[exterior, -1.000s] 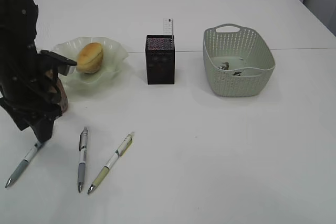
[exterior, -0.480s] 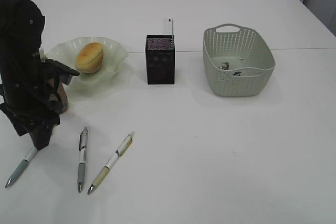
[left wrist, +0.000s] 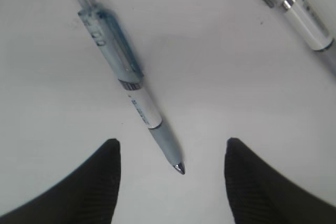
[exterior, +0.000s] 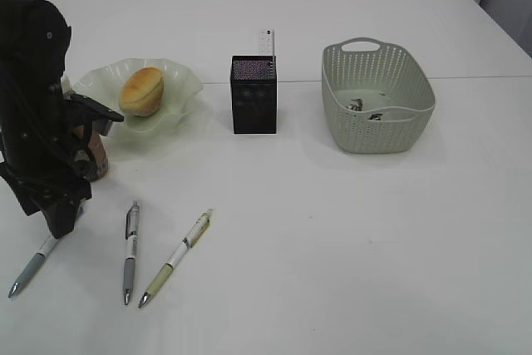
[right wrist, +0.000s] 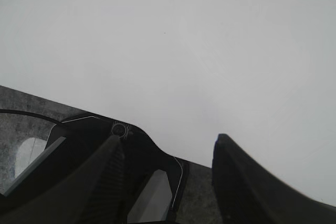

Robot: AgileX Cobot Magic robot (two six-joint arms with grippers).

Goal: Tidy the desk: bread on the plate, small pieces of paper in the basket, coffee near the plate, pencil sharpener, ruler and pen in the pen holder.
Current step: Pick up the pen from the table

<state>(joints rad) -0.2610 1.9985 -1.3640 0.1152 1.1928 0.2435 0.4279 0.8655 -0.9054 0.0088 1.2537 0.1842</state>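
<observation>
My left gripper (left wrist: 172, 141) is open and hovers just above the desk (exterior: 332, 230), its black fingers either side of the tip of a blue-grey pen (left wrist: 128, 80) that lies flat. From outside, the left gripper (exterior: 58, 224) covers that pen's (exterior: 30, 267) upper end. Two more pens, grey (exterior: 130, 251) and yellow-green (exterior: 176, 257), lie to the right. The bread (exterior: 141, 91) sits on the plate (exterior: 187, 81). The coffee (exterior: 99, 155) stands by the plate, mostly behind the arm. The ruler (exterior: 265, 41) sticks out of the pen holder (exterior: 253, 97). Small pieces of paper (exterior: 362, 106) lie in the basket (exterior: 378, 135). The pencil sharpener is out of view. My right gripper (right wrist: 169, 138) is open and empty.
A second pen (left wrist: 304, 9) crosses the top right corner of the left wrist view. The right gripper hangs over the desk's near edge (right wrist: 199, 162), above its own arm base, and stays outside the exterior view.
The left arm has shifted slightly left and lower over the top end of the blue-grey pen. Its jaws stand as wide as before. Nothing else moved.
</observation>
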